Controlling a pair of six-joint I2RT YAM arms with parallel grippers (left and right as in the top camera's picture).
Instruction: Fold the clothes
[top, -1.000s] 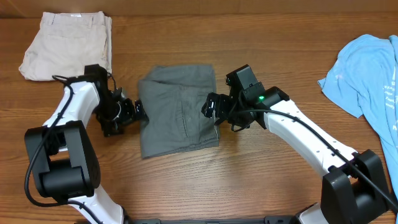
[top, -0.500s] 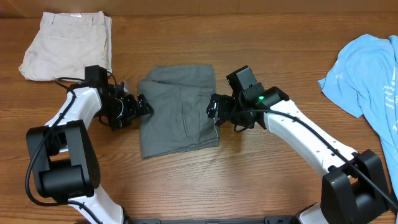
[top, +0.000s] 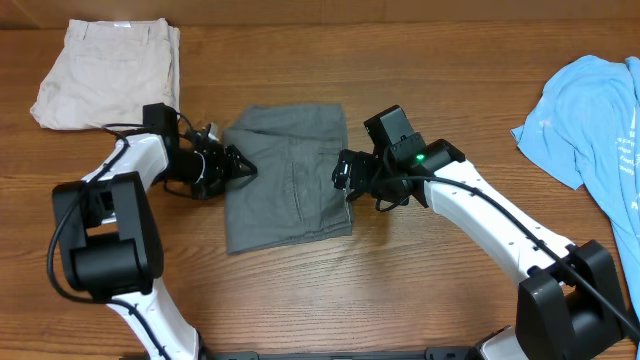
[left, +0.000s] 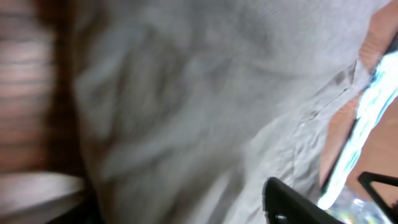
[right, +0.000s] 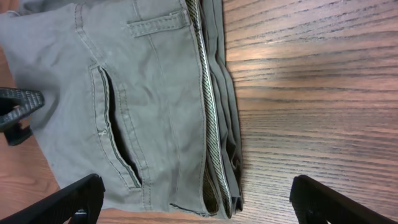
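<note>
In the upper left of the overhead frame the beige shorts (top: 105, 85) lie folded on the worktop (top: 300, 290), well apart from the action. Just right of them, the left pincer (top: 238, 166) has swung up and inward over the last second. It has gone from beside the middle of the left edge of the grey shorts (top: 290, 185) to just over it, where its tips now overlap the cloth. Its wrist view is only blurred grey fabric, but it is still apart, not yet clamped. The grey shorts sit at centre frame, a compact folded rectangle, unmoved. At their right edge the right pincer (top: 342, 176) has barely shifted and stands wide apart, gripping nothing. At the far right the light-blue T-shirt (top: 595, 110) lies unfolded. The left arm's move looks like reaching for the left edge, probably for one more fold or to carry the shorts aside.
</note>
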